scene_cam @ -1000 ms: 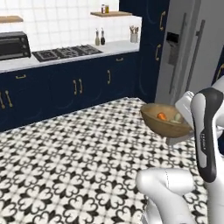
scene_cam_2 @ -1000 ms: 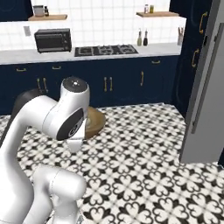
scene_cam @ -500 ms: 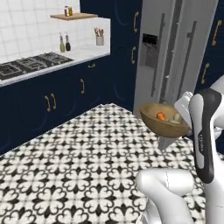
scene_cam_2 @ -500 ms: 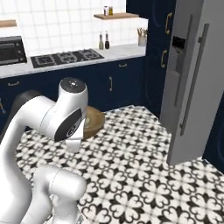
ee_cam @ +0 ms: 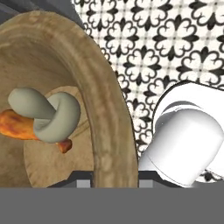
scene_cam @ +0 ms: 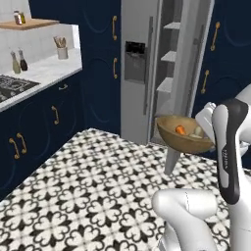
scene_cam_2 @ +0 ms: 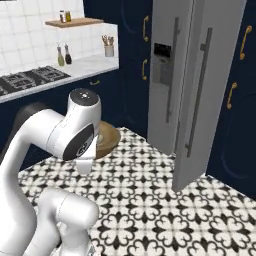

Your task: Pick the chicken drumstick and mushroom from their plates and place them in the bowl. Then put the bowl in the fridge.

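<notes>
Bowl (scene_cam: 182,141) pinched at rim by gripper (ee_cam: 114,177), tilted; mushroom (ee_cam: 46,113) atop drumstick (ee_cam: 19,126), lying crosswise ahead of gripper.

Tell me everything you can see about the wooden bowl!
The bowl is deep, round and brown, with a thick rim and wood grain. It hangs in the air above the patterned floor, before the open fridge. The pincer is shut on its rim. Inside, the pale mushroom lies on the orange drumstick.
</notes>
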### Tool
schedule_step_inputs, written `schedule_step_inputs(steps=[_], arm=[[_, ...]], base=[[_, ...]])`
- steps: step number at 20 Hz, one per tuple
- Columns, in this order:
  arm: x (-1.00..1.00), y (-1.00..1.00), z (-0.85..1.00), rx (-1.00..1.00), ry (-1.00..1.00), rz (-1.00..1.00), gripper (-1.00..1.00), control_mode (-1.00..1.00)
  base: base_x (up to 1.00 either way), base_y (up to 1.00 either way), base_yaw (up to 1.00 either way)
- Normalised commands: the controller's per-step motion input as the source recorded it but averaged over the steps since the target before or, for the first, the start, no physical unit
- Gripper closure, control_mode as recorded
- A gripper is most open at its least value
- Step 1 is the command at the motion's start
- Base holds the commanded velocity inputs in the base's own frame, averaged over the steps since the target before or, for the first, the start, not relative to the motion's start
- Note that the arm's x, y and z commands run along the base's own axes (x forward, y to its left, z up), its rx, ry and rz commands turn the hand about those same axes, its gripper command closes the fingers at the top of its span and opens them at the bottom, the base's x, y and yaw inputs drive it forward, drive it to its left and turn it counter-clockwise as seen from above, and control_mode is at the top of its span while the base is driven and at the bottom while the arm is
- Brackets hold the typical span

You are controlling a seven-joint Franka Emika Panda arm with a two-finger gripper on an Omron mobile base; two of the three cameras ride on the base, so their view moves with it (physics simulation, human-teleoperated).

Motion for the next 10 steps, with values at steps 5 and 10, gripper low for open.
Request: schedule_step_inputs(steps=[5, 10], arm=[[0.00, 0.00, 0.00, 0.00, 0.00, 0.00, 1.00, 1.00], [0.00, 0.00, 0.00, 0.00, 0.00, 0.00, 1.00, 1.00]], base=[[1.00, 1.00, -0.55], [1.00, 1.00, -0.56]])
